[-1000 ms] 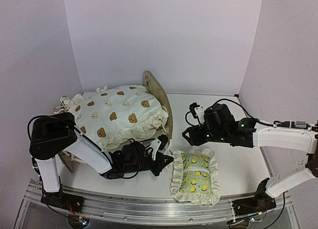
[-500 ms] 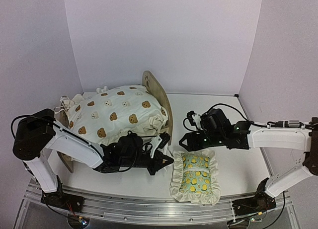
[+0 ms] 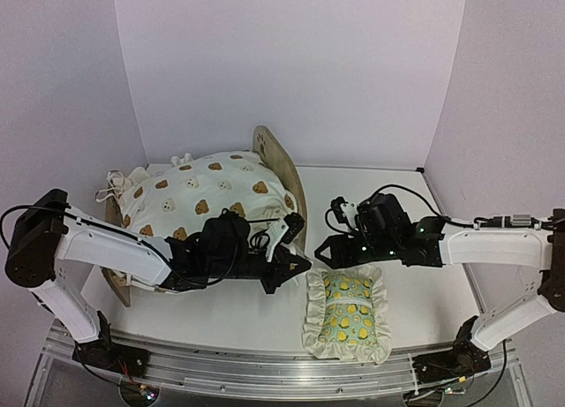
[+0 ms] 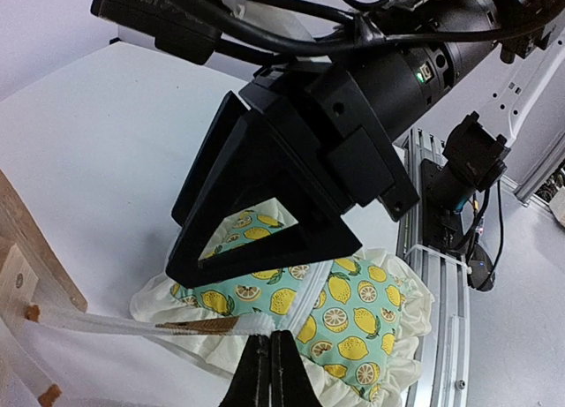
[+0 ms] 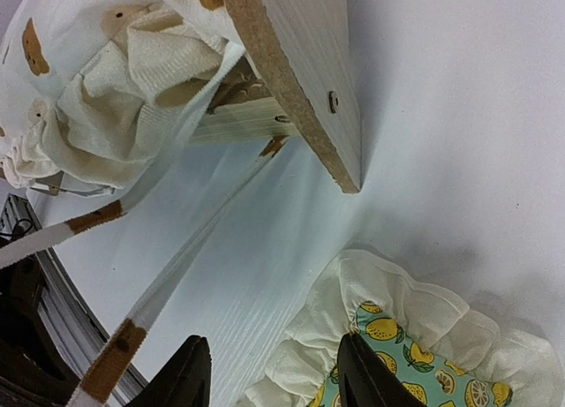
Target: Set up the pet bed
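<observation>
Looking about halfway: cushion (image 3: 207, 191) heaped on the pet bed (image 3: 281, 164), untied; left gripper (image 4: 269, 372) pinches its tie strap (image 4: 132, 323); right gripper (image 5: 274, 376) part-open, empty, above the lower-centre pillow (image 3: 347, 308).

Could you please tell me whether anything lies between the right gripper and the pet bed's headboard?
Yes: tie straps running to the shut left gripper cross the bare table between the right gripper and the pet bed at its headboard corner. The lemon pillow lies beneath its fingers.
</observation>
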Motion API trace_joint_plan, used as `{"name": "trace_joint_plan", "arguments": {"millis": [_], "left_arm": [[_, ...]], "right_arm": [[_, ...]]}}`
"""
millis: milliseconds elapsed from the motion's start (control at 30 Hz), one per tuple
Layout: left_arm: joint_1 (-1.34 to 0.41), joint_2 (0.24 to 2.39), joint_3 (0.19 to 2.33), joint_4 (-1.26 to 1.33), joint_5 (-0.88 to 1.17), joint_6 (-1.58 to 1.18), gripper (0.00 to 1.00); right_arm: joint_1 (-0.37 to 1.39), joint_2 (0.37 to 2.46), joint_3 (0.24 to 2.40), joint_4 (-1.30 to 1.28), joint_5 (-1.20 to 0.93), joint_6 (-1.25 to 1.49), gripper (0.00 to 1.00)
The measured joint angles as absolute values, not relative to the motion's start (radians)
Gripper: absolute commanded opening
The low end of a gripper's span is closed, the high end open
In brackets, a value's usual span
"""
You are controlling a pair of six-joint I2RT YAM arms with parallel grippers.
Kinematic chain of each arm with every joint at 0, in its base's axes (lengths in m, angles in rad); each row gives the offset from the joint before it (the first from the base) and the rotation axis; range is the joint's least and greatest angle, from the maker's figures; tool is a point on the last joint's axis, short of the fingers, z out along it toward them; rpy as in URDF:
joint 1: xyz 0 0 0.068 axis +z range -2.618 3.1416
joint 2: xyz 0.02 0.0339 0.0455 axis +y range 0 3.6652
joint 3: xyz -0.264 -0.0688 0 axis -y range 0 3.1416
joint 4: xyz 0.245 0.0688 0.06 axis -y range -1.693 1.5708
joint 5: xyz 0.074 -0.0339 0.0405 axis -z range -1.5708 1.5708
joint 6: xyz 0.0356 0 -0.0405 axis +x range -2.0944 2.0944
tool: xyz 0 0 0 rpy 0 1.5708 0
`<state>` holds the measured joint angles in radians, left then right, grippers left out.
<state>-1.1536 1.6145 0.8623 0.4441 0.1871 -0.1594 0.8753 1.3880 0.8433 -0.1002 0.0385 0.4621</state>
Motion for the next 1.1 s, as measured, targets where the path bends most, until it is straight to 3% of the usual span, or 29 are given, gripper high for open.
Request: {"name": "trace_joint_plan", "arguments": {"millis": [267, 433, 633, 1100], "left_arm": [[-1.145, 1.603, 0.867, 0.425, 0.197, -0.148, 0.0], [-1.147, 1.6, 0.764, 0.504, 0.221, -0.182, 0.0], [-1.151, 1.616, 0.633, 0.595, 0.251, -0.239, 0.0], [-1.151, 1.679, 0.613, 0.724, 0.28, -0.288, 0.0]], "right_arm": [[0.875, 1.388, 0.839, -0.06, 0.016, 0.462, 0.5], [0.875, 1.405, 0.822, -0.021, -0.022, 0.479, 0.51], [0.875, 1.508, 0.803, 0.074, -0.107, 0.572, 0.52], [0.875, 1.742, 0.796, 0.353, -0.287, 0.809, 0.46]]}}
